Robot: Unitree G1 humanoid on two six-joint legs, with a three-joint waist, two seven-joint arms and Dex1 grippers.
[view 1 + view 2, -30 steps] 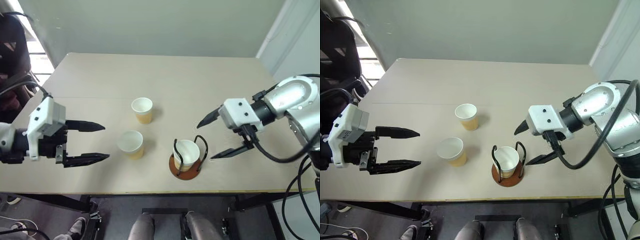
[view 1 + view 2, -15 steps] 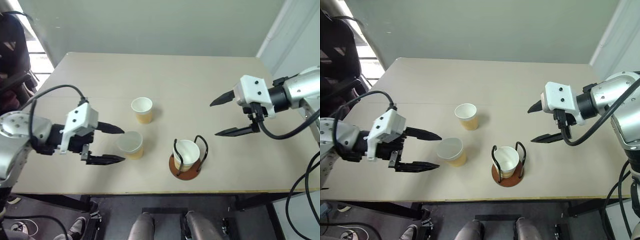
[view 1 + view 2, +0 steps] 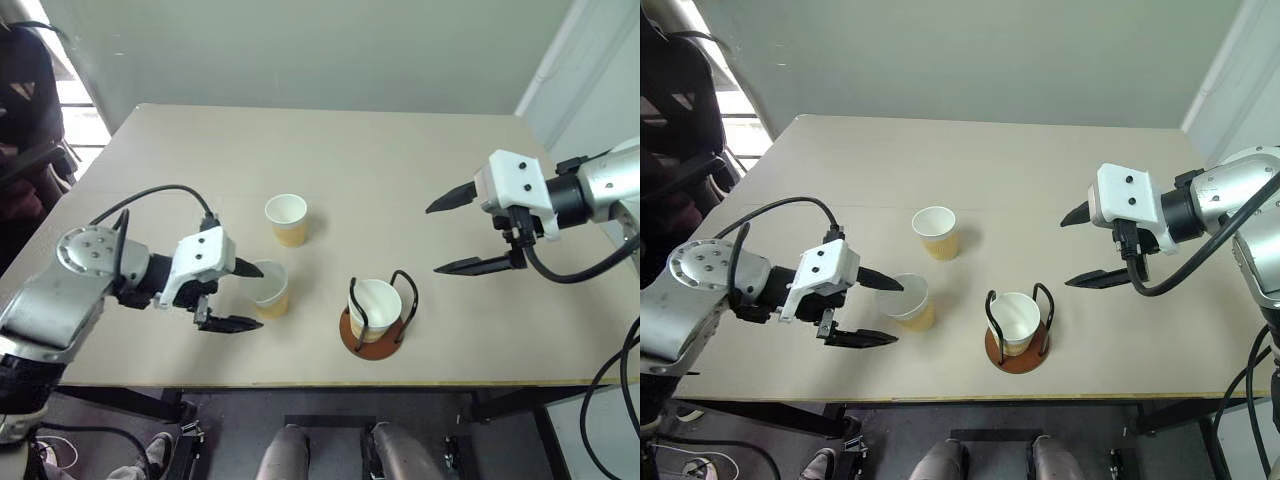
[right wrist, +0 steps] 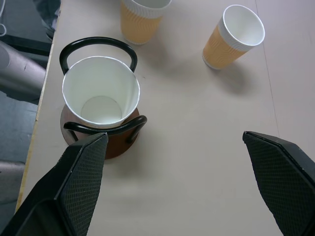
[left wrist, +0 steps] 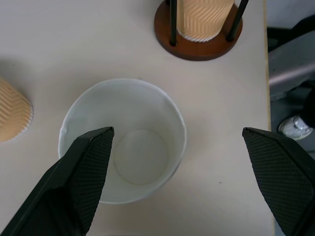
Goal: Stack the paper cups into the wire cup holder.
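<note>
One paper cup (image 3: 375, 308) stands upright inside the wire cup holder (image 3: 358, 340), between its two black loops. A second cup (image 3: 268, 288) stands to the holder's left. My open left gripper (image 3: 262, 296) reaches it from the left: the far finger lies over its rim, the near finger beside its near wall. In the left wrist view this cup (image 5: 133, 157) sits between the spread fingers. A third cup (image 3: 286, 218) stands farther back. My right gripper (image 3: 432, 240) hangs open and empty above the table, right of and beyond the holder (image 4: 97, 42).
The beige table (image 3: 400, 150) has its front edge (image 3: 450, 383) close in front of the holder. A dark chair with a seated person (image 3: 25, 120) is beyond the table's left side. A wall lies behind the far edge.
My left gripper has moved right and down until its open fingers straddle the near cup. My right gripper drew back a little up and right from the holder. The cups stayed put.
</note>
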